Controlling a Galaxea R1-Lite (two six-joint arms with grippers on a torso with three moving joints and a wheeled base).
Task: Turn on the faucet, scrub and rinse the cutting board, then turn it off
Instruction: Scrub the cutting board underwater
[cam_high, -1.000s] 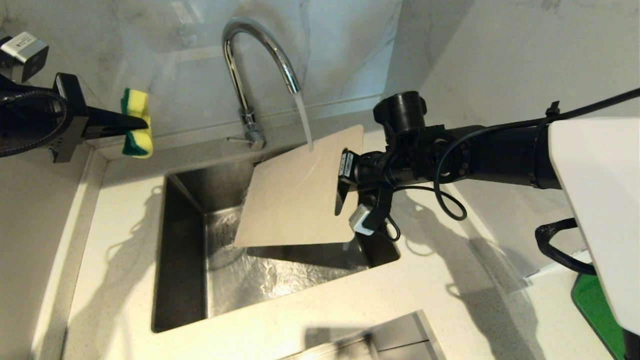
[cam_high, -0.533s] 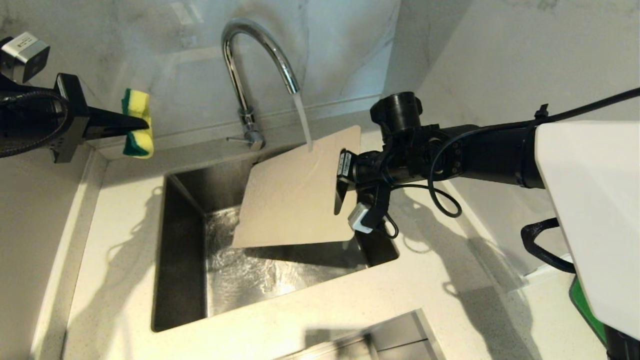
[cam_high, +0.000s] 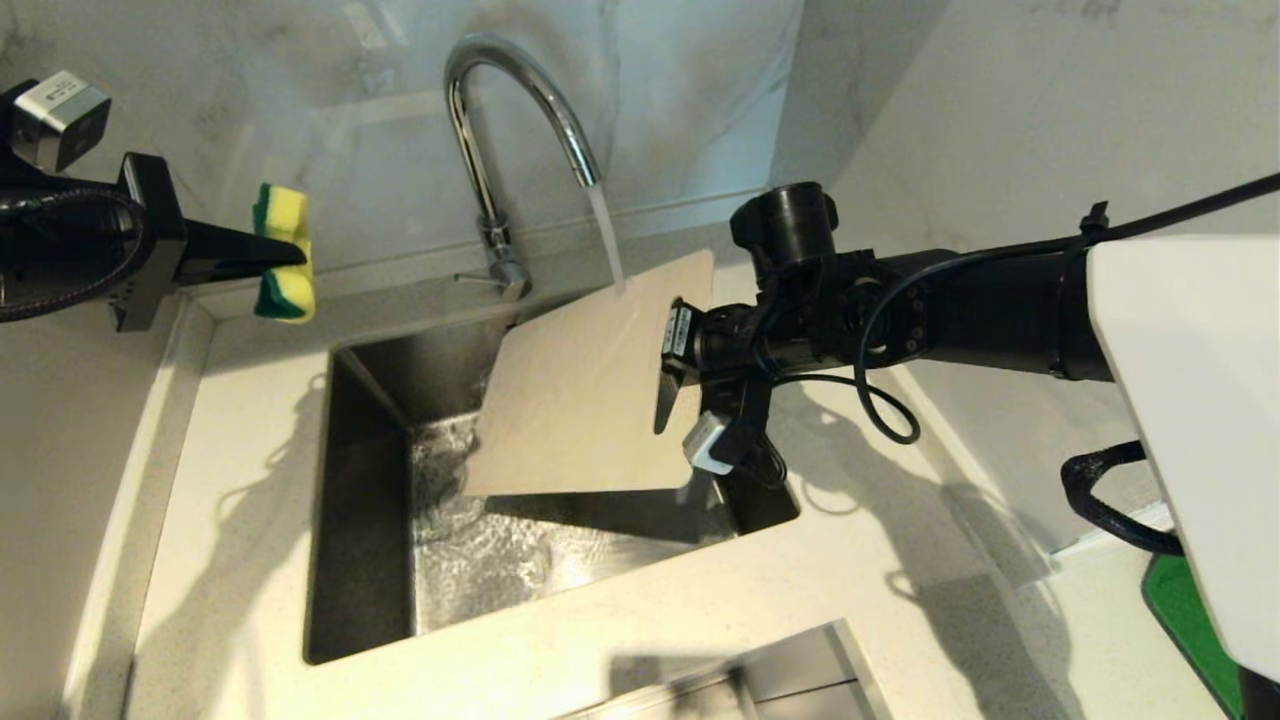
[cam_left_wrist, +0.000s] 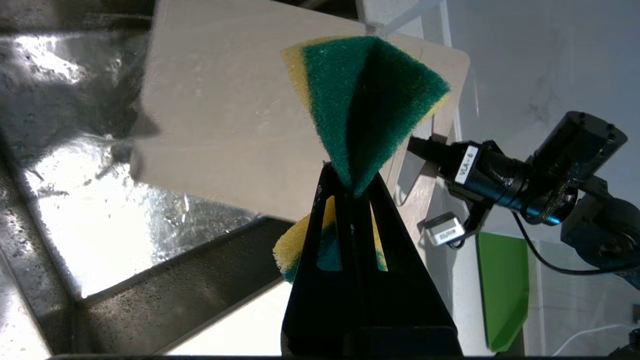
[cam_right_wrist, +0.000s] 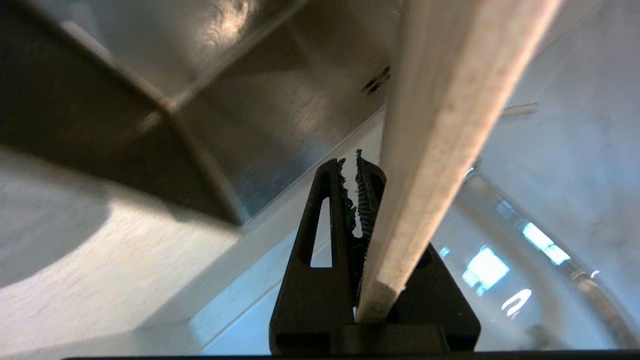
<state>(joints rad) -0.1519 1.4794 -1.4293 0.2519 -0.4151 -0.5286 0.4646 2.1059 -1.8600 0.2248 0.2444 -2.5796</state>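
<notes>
While your left gripper hangs over the counter left of the steel sink, you see it clamped on a folded yellow-and-green sponge. Just right of it stands the tall chrome gooseneck faucet, its stream landing on the thin beige wooden cutting board, tilted above the basin. At the board's right edge, your right gripper pinches it tight.
</notes>
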